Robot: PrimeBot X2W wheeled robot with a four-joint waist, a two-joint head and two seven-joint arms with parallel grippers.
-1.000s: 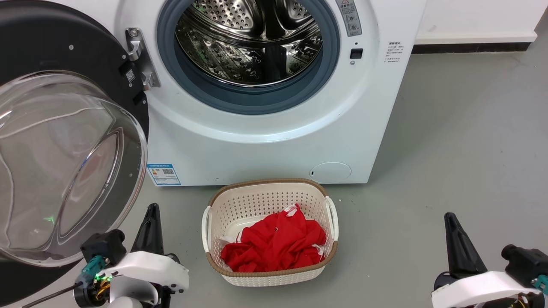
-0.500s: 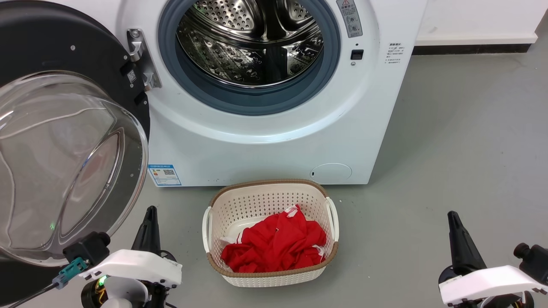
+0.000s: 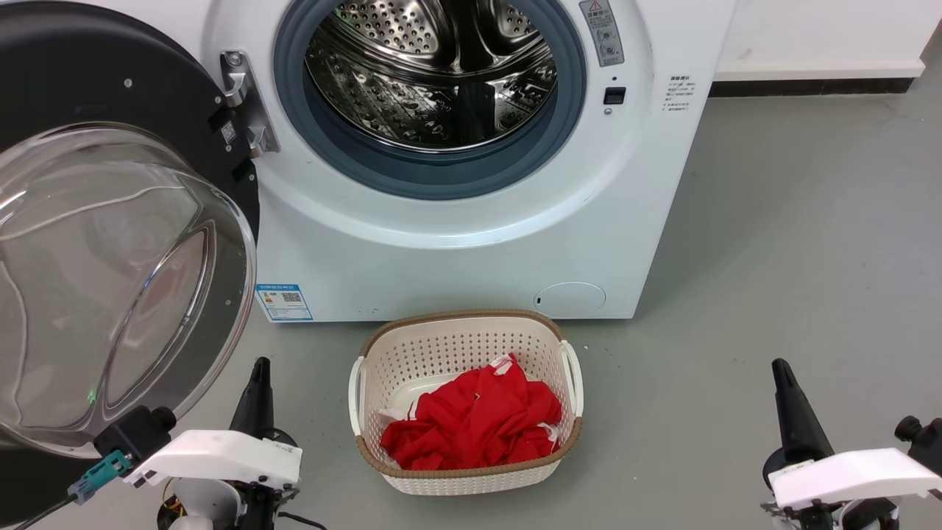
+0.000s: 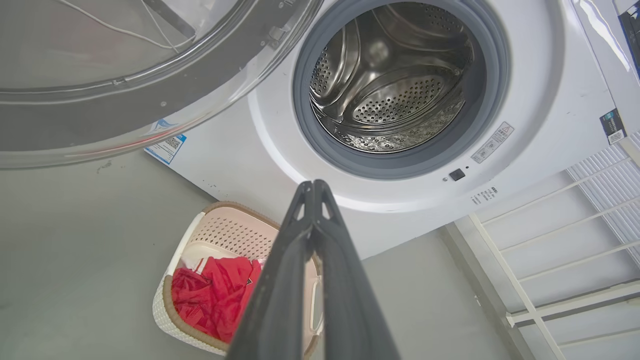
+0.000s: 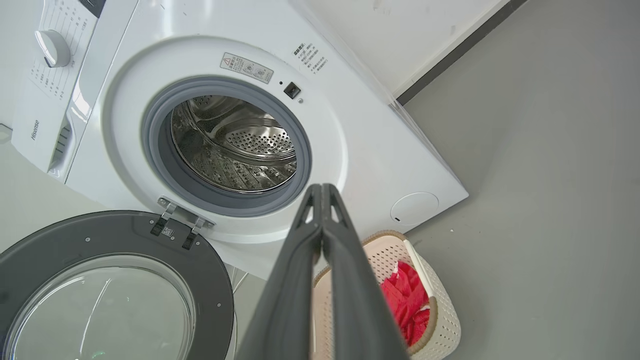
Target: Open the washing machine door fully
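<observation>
The washing machine door (image 3: 118,243) took up the left side of the head view. It stood wide open, with its black ring at the upper left and its clear glass bowl bulging toward us. A metal hinge (image 3: 239,103) tied it to the white washing machine (image 3: 441,258).

At the lower left, just under the bowl's lower rim, we saw the left gripper (image 3: 259,366). Its two dark fingers were clenched together on nothing and pointed up the frame. It was near the door, and a strip of grey floor (image 3: 773,258) showed between its tip and the glass.

At the top centre the steel drum (image 3: 434,66) lay open inside its grey rubber rim. Below it, a cream basket (image 3: 464,318) stood on the floor with a red cloth (image 3: 471,423) in it.

At the lower right, the right gripper (image 3: 780,366) was likewise pressed closed and empty. It was well apart from the door, with the basket between them.

The left wrist view showed the door as a curved edge across the upper left, above the closed fingers. It also added a white rack (image 4: 550,240) at the right. The right wrist view showed part of the door at the lower left, left of its own fingers. It added the control panel and a dial (image 5: 52,47) at the upper left.
</observation>
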